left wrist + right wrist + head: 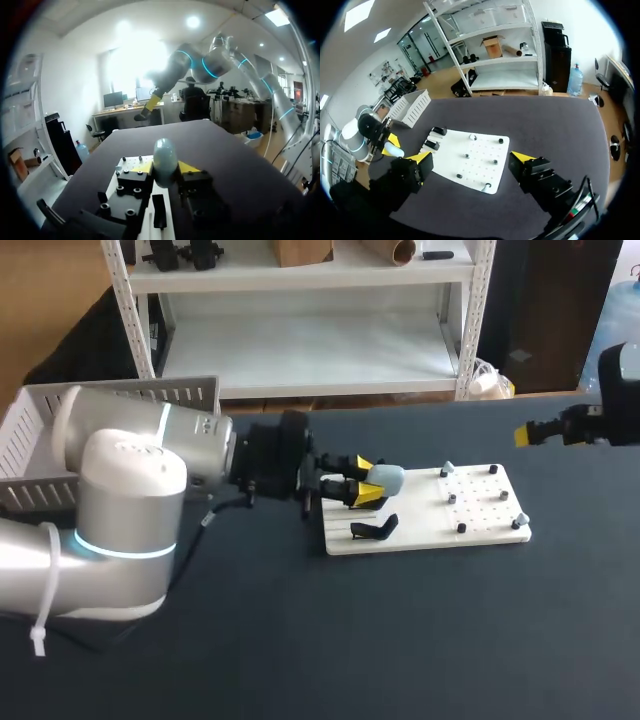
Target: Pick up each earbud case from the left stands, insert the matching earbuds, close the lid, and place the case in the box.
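1 pale blue-grey, egg-shaped earbud case (165, 156) stands upright, clamped from 2 sides between the yellow fingertips (188, 167) of the left gripper (165, 169). The left wrist view shows that grip plainly. There the shell looks smooth and glossy, and no lid seam can be made out.

From the head view, the case is over the end of the white perforated board (480, 512) nearest the left arm. Whether it is clear of the board cannot be told. Just beside it on that same end sits 1 of the black stands (375, 530). The right wrist view shows 2 such stands side by side there, which the left arm partly hides from above.

Several small pegs and pieces (452, 498) dot the rest of the board, too small to identify.

Off the board's opposite end hangs the right gripper (530, 432). The head view shows only 1 yellow tip, but its own wrist view shows the fingers spread wide with nothing held between them.

Past the board's stand end, behind the left arm, lies the white slatted plastic box (40, 435).
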